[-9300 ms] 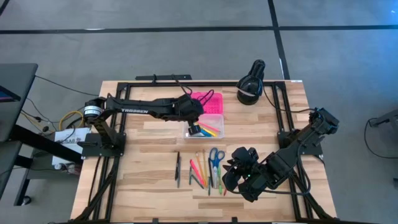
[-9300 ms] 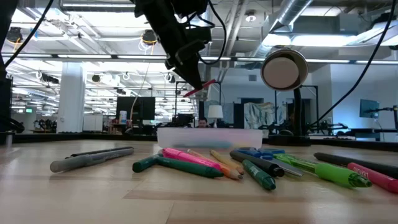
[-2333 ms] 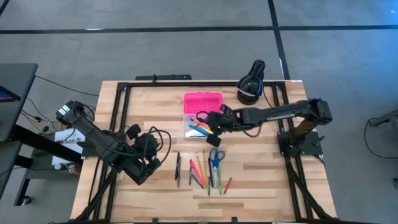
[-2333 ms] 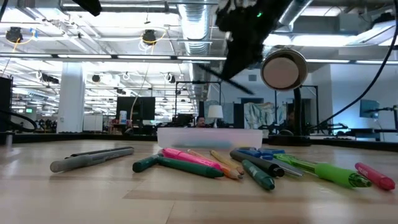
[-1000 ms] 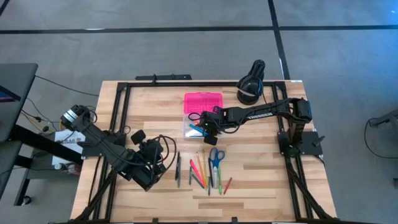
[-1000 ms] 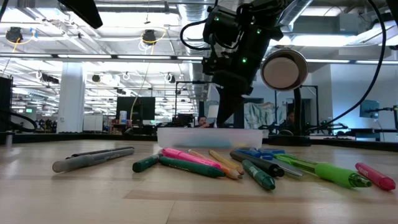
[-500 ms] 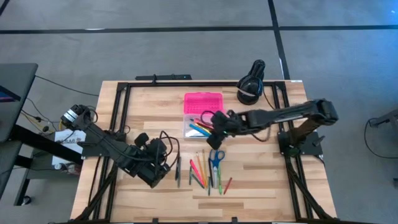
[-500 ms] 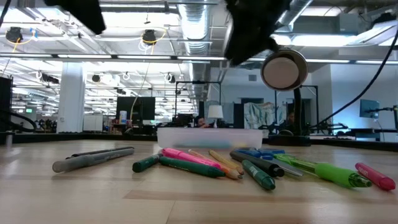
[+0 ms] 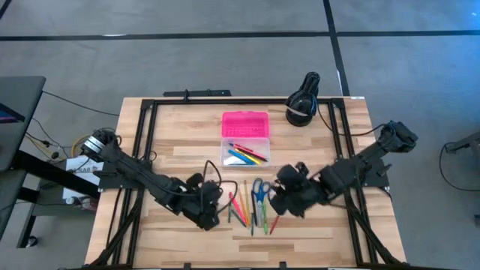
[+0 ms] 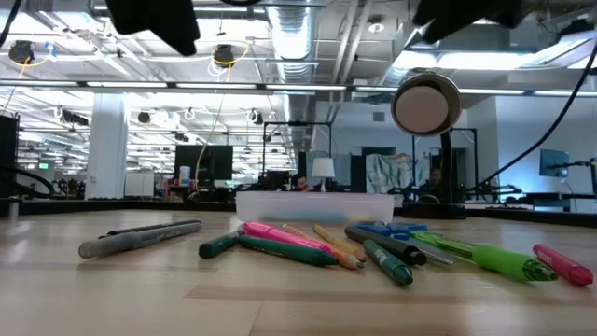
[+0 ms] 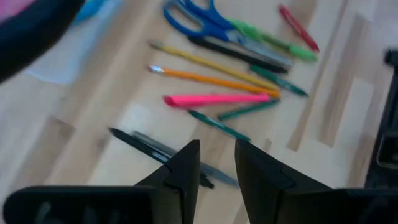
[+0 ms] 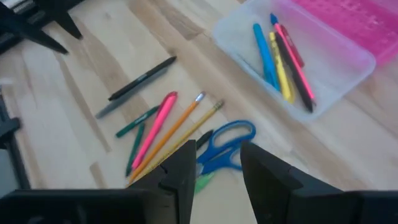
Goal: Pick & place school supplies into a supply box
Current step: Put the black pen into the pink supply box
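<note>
Supply box (image 9: 245, 137), pink lid laid open beside its clear base, sits mid-table w/ several pens inside: blue, yellow, black, pink/red seen in right wrist view (image 12: 283, 55). Rest of the school supplies (image 9: 249, 202) lie loose in a row on the wood table (image 9: 315, 232), between the two grippers & nearer the table's front edge than the box. Left gripper (image 9: 212, 208) hangs just beside the black pen (image 11: 163, 152) at the row's left end; its fingers (image 11: 186, 163) show a narrow gap, nothing pinched between them. Beyond its tips: pink marker (image 11: 214, 99), orange pencil (image 11: 211, 80), green pens, blue-handled scissors (image 11: 200, 17). Right gripper (image 9: 279, 201) hangs just beside the row's right end, near a red pen (image 9: 274, 223); fingers (image 12: 183, 168) spread apart, empty. Scissors & a green marker lie just ahead of its tips, box farther on. Low view shows both arms only as dark shapes at top, likely well above the tabletop. Black round device (image 9: 303, 98) stands at table's back right, well apart from both grippers.
</note>
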